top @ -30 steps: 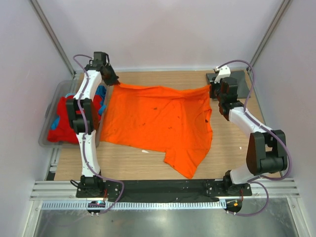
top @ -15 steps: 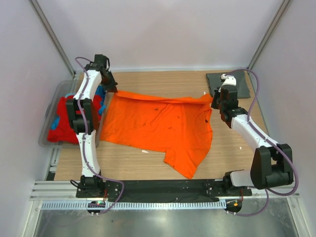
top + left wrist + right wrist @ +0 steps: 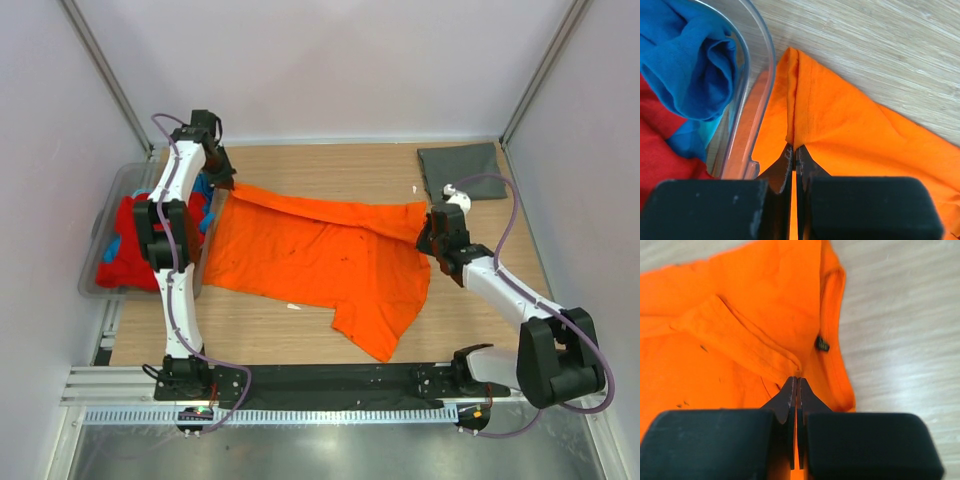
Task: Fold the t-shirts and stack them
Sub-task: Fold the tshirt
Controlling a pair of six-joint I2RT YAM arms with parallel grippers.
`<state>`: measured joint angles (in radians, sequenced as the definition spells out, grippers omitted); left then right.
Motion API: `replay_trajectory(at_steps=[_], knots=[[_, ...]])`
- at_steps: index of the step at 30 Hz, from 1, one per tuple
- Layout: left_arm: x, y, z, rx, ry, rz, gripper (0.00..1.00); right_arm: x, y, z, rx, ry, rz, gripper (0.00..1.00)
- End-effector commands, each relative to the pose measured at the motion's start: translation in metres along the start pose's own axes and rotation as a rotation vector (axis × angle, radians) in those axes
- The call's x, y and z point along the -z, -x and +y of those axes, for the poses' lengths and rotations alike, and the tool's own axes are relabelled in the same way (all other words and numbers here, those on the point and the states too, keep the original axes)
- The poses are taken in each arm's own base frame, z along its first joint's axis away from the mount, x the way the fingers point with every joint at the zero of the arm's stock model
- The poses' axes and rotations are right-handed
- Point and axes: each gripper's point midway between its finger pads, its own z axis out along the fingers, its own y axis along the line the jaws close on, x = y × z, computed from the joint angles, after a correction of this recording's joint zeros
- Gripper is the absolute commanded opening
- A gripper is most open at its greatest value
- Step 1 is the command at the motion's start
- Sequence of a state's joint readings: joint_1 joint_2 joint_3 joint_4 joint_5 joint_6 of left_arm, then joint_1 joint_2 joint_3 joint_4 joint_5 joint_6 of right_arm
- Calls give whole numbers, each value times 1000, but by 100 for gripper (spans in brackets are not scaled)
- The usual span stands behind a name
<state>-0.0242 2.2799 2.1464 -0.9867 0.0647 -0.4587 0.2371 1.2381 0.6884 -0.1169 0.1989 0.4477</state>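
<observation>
Grip: left end effector (image 3: 792, 151), right end effector (image 3: 796, 383) both clamped tight on orange t-shirt (image 3: 310, 258) edge.

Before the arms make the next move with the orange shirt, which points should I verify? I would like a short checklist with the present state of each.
1. Grip of the left end effector on the orange t-shirt: ok, shut on its edge.
2. Grip of the right end effector beside the collar: ok, shut on the cloth.
3. Held edge parallel to the far edge of the table: not ok, its right end lies nearer.
4. Cloth apart from the clear tub: not ok, it seems to lie against the wall.
5. The dark grey t-shirt uncovered at the far right corner: ok.
</observation>
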Motion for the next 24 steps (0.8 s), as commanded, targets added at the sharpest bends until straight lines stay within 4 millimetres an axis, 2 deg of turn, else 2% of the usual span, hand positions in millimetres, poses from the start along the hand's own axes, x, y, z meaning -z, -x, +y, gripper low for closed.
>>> replay_trajectory(at_steps=[1, 4, 11, 14, 17, 18, 22, 24], knots=[[23, 16, 3, -40, 23, -65, 0, 5, 1, 6, -87, -7, -75, 1], [21, 16, 10, -59, 67, -64, 0, 6, -10, 3, -91, -37, -80, 1], [19, 12, 14, -95, 110, -60, 0, 9, -18, -13, -115, -119, -75, 1], [18, 13, 13, -110, 118, -61, 1, 11, -21, -5, -132, -77, -60, 2], [14, 9, 13, -116, 125, -44, 2, 13, -31, 18, -134, 59, -16, 5], [13, 8, 12, -122, 124, -40, 6, 15, -38, 22, -134, 85, 14, 5], [11, 2, 12, -133, 119, -17, 9, 18, -50, 18, -158, 77, 54, 7], [14, 2, 17, -132, 147, -20, 17, 19, -54, 21, -164, 104, 62, 12]])
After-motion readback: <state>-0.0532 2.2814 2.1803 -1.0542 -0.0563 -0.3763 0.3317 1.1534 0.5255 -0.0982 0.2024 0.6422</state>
